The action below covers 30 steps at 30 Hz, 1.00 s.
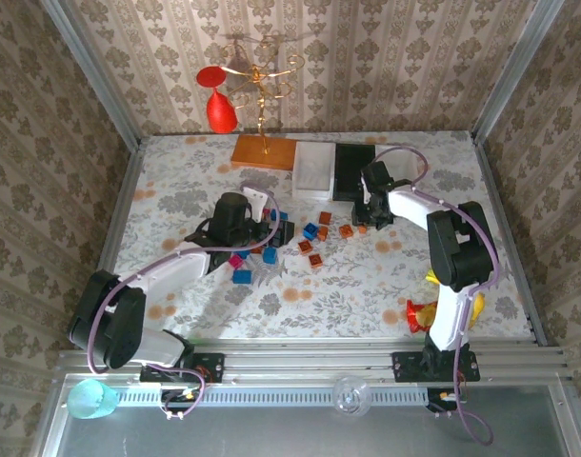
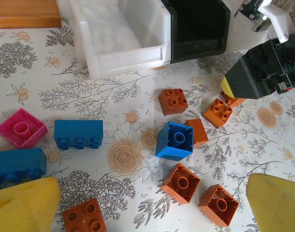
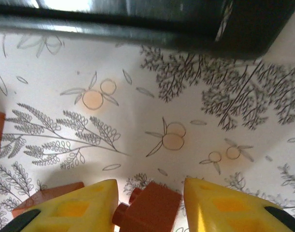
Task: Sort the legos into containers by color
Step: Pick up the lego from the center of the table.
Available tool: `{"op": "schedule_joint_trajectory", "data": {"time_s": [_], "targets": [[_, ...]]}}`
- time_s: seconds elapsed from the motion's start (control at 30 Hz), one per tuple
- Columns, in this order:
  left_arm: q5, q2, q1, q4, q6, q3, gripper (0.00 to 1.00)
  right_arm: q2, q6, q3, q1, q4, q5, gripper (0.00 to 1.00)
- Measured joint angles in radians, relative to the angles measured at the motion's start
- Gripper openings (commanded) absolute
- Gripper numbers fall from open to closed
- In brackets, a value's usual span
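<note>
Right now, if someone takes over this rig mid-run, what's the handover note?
Left gripper: open, empty, above the loose legos.
Right gripper: pads either side of an orange-brown brick on the table near the black tray; grip not confirmed.
White tray and black tray: no bricks in the parts visible.
Done: nothing sorted that I can see.
Left: all pink, blue and orange-brown bricks.
</note>
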Motion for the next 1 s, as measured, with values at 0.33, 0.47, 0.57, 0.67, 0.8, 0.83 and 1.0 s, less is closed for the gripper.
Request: {"op": "schedule_joint_trajectory", "data": {"time_s": [0.33,0.47,0.57,0.67,0.8,0.83,1.0], "targets": [[0.0,0.026,0.0,0.0,0.0,0.018,1.0,-0.032,0.026,-0.031,0.0,0.006,-0.013,0.27],[0.005,0.026,0.0,0.0,-0.001,0.026,1.0,-0.058,0.026,-0.042,0.0,0.002,-0.014,0.26],[0.012,0.032,-0.002,0.001,-0.003,0.038,1.0,-0.103,0.027,-0.047,-0.005,0.002,-0.014,0.25],[0.024,0.043,-0.011,0.001,-0.004,0.054,1.0,-0.161,0.029,-0.043,-0.024,0.004,-0.013,0.25],[0.044,0.069,-0.041,-0.001,-0.003,0.096,1.0,-0.195,0.05,0.012,-0.093,0.021,-0.004,0.25],[0.049,0.079,-0.052,-0.001,-0.003,0.113,1.0,-0.194,0.057,0.035,-0.118,0.036,0.005,0.25],[0.061,0.108,-0.101,-0.001,-0.002,0.18,1.0,-0.118,0.099,0.188,-0.214,0.096,0.058,0.26]]}}
